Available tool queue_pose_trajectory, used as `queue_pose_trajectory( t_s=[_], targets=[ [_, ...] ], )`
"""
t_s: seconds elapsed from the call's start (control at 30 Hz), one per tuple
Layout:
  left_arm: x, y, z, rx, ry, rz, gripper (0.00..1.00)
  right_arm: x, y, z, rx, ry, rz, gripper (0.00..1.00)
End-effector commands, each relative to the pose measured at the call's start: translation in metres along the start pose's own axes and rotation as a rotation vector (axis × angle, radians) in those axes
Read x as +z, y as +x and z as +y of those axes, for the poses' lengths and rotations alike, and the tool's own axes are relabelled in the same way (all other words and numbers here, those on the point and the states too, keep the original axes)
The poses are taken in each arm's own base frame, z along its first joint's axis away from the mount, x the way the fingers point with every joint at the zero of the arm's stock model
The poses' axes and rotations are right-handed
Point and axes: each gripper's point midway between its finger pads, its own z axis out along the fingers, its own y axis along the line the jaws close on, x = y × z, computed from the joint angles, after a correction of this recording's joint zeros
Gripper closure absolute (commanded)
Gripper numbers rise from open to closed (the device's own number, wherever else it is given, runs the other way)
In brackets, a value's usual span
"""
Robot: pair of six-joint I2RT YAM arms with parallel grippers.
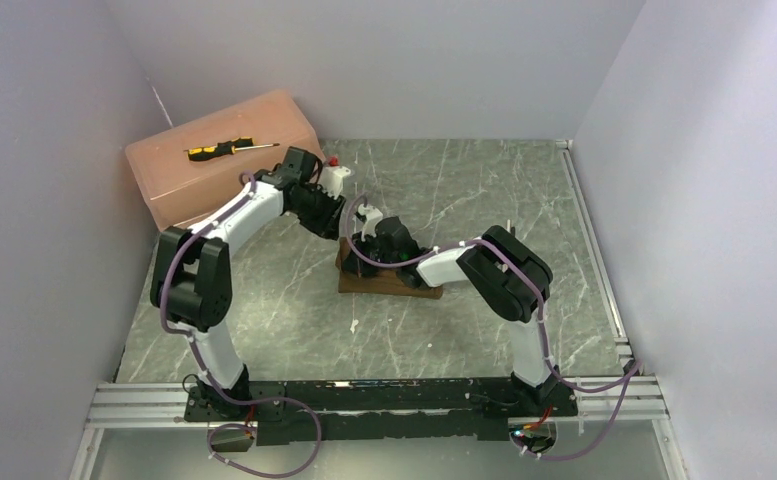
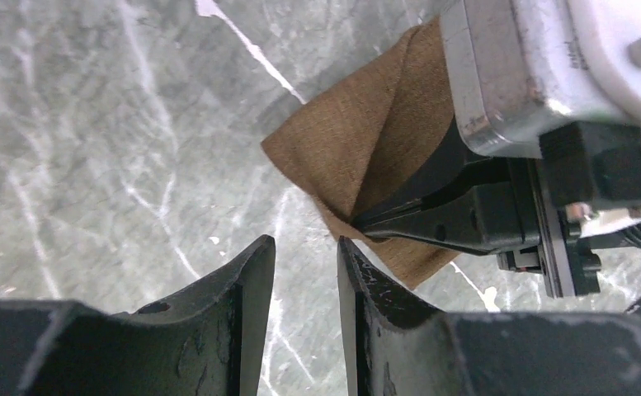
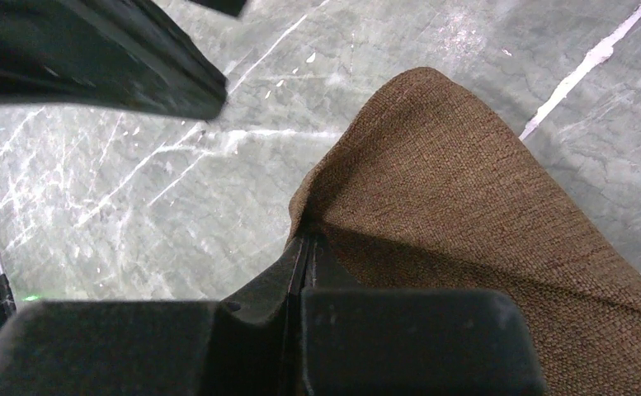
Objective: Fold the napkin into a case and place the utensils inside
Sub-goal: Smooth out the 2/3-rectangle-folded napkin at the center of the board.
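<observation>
Your right gripper (image 3: 304, 247) is pinched shut on the lifted edge of the napkin (image 3: 465, 190) at table centre, while your left gripper (image 2: 306, 272), narrowly parted and empty, hovers just beside that fold.

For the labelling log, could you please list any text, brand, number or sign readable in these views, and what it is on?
None can be read.
Right gripper: faint raised marks on its grey housing in the left wrist view, too small and blurred to read.
Napkin, pink box, screwdriver: no text visible.
</observation>
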Motion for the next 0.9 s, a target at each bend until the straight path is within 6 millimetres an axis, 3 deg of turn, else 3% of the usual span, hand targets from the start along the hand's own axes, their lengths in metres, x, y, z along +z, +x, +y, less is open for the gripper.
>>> queue_pose_trajectory(
  t_s=[0.0, 0.3, 0.6, 0.87],
  targets=[
    [0.019, 0.008, -0.016, -0.052, 0.107, 0.019, 0.60, -0.006, 0.017, -0.005, -0.004, 0.018, 0.031, 1.00],
    [0.040, 0.010, -0.009, -0.051, 0.118, 0.019, 0.61, -0.006, 0.017, -0.004, -0.003, 0.012, 0.019, 1.00],
    [0.057, 0.041, 0.000, -0.025, 0.080, 0.070, 0.63, -0.007, 0.016, -0.004, -0.005, 0.009, 0.011, 1.00],
    [0.066, 0.052, 0.002, -0.009, 0.059, 0.086, 0.65, -0.010, 0.012, -0.001, 0.001, 0.002, -0.006, 1.00]
  ],
)
